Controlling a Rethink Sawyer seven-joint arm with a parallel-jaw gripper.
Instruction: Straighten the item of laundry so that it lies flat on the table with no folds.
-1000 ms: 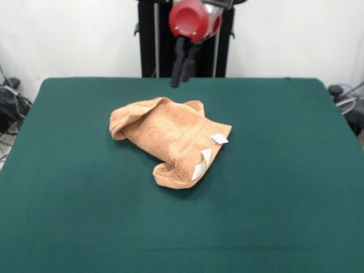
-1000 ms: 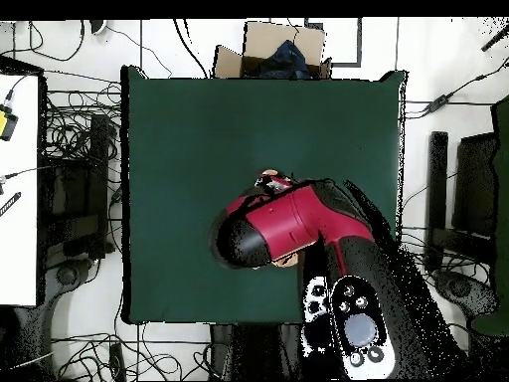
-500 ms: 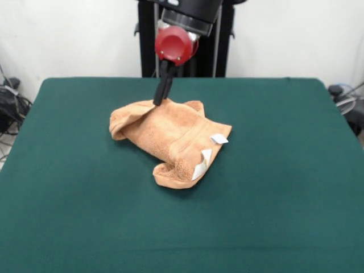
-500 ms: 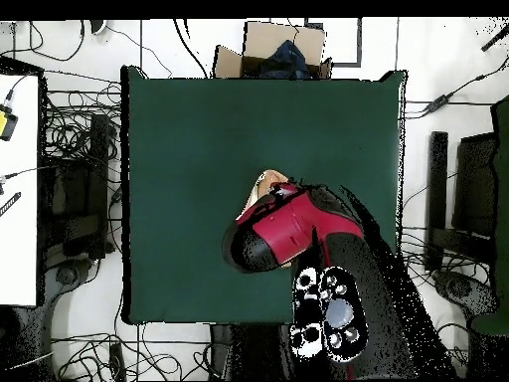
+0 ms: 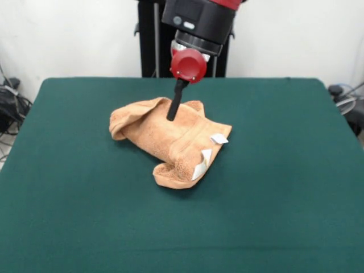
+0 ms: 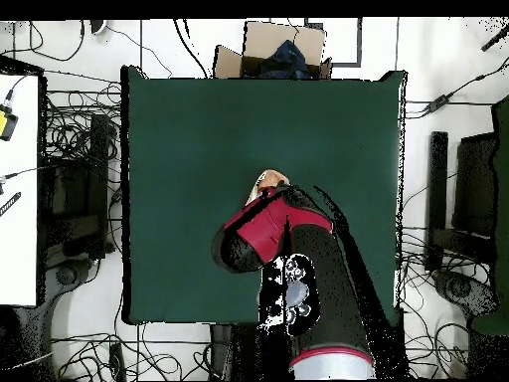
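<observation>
The orange-tan towel [image 5: 170, 139] lies crumpled near the middle of the green table [image 5: 284, 187], folded over on itself, with a rolled fold at its left. Two white tags [image 5: 218, 138] stick out at its right edge. My gripper [image 5: 172, 115] hangs from the red wrist and points down onto the towel's far upper part; its tip is at or just above the cloth. It shows as one dark bar, seen side-on. In the overhead view the arm [image 6: 273, 229] covers most of the towel; only a small corner [image 6: 268, 181] shows on the table [image 6: 199, 129].
The black pedestal [image 5: 149, 40] stands behind the table's far edge. In the overhead view a cardboard box [image 6: 273, 45] sits beyond the table's top edge, a white desk [image 6: 18, 189] stands at the left, and cables lie around the table.
The gripper came down from above the table's far edge to the towel's far edge, then moved a little right and lower over the cloth. The towel has not moved.
</observation>
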